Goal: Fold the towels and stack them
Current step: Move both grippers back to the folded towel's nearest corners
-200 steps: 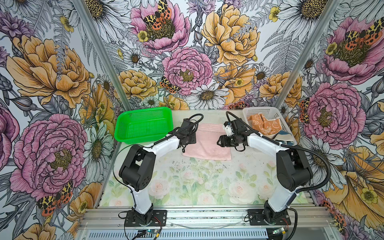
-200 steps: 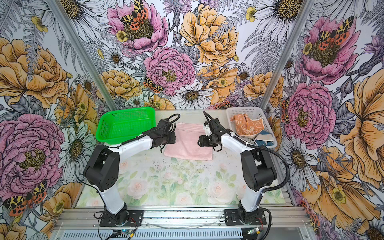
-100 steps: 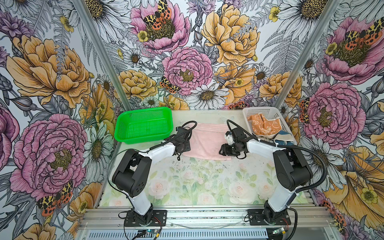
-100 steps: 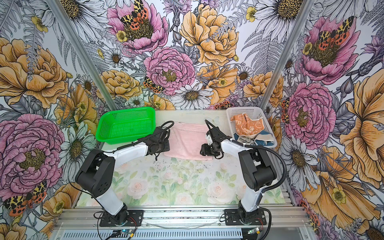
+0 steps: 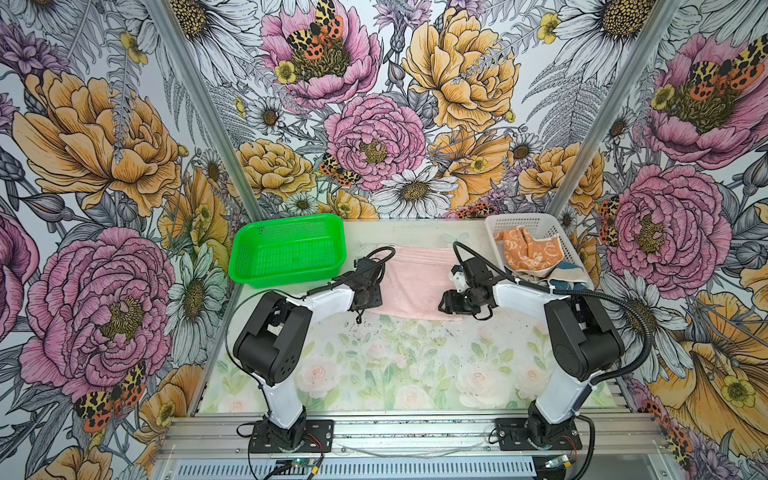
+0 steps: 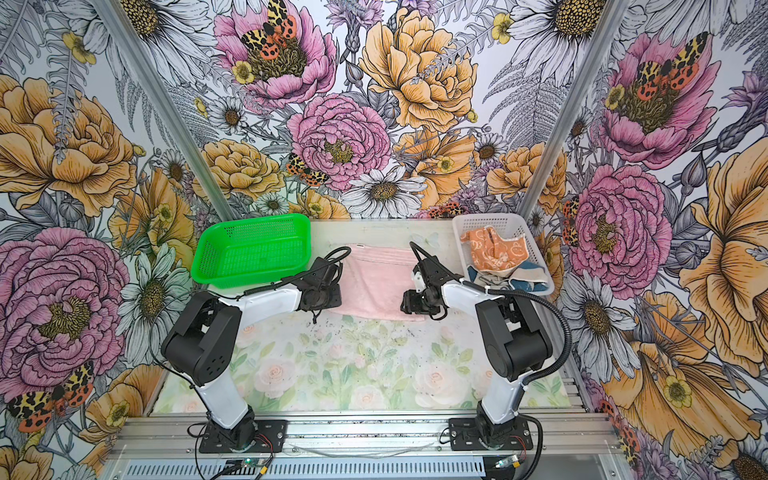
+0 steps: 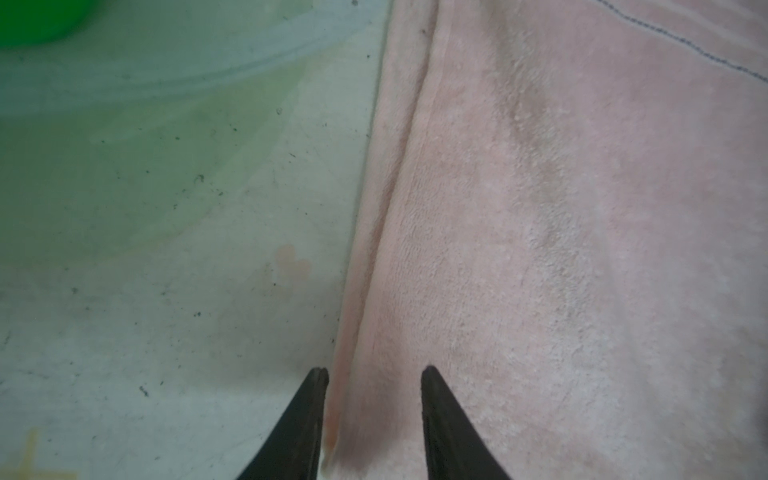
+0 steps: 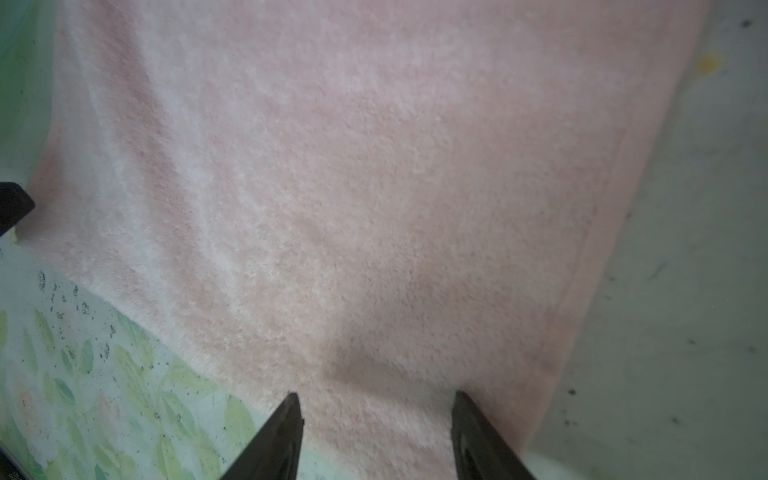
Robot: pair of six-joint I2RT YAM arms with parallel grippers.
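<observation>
**Both arms down at the pink towel, nothing pinched**

Standing by the rig: the pink towel (image 5: 415, 278) lies flat toward the back middle of the bench (image 5: 395, 365), between the green basket (image 5: 249, 266) on the left and the white basket (image 5: 519, 217) on the right.

The left hand (image 7: 374, 374) sits low at the towel's left edge with its jaws spread. One fingertip (image 7: 311, 415) is over bare bench just off the hem and the other fingertip (image 7: 440, 415) is over the terry, so the edge runs between them.

The right hand (image 8: 376, 399) is over the towel's near right corner, jaws spread too. Both tips are above pink cloth and nothing is gripped. I can't tell if the tips actually touch the fabric.

The orange rabbit towel (image 5: 528, 249) is bunched up in the white basket. The blue towel (image 5: 567, 280) is crumpled beside it, drooping over the front rim.
</observation>
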